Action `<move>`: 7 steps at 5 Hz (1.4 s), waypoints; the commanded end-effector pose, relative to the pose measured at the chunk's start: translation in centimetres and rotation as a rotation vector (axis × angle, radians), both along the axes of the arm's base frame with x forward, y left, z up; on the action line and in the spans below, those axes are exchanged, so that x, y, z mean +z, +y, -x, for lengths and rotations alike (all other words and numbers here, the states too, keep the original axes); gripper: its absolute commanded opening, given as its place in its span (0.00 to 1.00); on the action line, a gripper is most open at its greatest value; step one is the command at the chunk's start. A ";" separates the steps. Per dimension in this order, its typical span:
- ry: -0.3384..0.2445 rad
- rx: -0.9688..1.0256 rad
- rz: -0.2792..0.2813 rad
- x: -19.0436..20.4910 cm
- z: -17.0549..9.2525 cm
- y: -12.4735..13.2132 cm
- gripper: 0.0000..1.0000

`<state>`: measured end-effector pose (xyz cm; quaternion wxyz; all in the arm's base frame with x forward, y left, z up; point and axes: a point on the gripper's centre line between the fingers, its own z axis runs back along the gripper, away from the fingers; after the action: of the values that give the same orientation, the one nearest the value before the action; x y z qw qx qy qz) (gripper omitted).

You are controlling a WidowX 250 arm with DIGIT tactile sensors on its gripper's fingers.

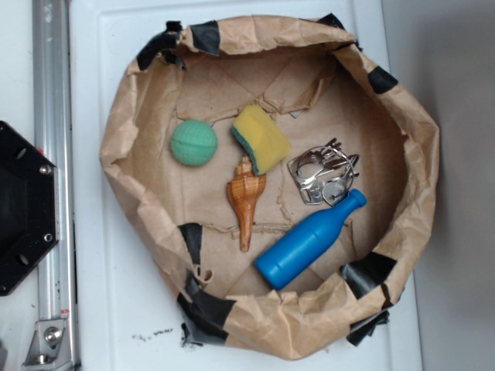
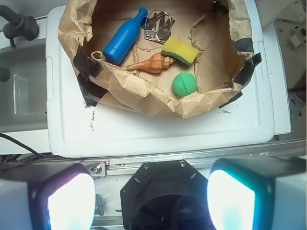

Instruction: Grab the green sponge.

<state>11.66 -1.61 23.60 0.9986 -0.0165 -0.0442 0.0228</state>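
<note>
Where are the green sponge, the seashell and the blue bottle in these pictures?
green sponge (image 1: 263,137): exterior view, on its yellow foam face.
seashell (image 1: 244,197): exterior view, on the wide ribbed body.
blue bottle (image 2: 122,39): wrist view, on the middle of the body.

A white table (image 1: 100,309) with a smooth, slightly raised top fills most of both views, marked by a few dark scuffs near one edge. An aluminium rail (image 1: 52,154) runs along its side, bolted at the end. Beyond the far edge lies a plain grey surface (image 1: 464,154). Light is even and soft, with faint shadows
</note>
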 end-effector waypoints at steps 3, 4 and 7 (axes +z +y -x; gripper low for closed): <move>0.000 0.000 0.000 0.0 0.0 0.0 1.00; 0.000 0.000 0.000 0.0 0.0 0.0 1.00; -0.046 -0.555 0.032 -5.9 -11.8 4.6 1.00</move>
<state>22.81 2.80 16.04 0.9635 -0.0555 -0.0319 -0.2600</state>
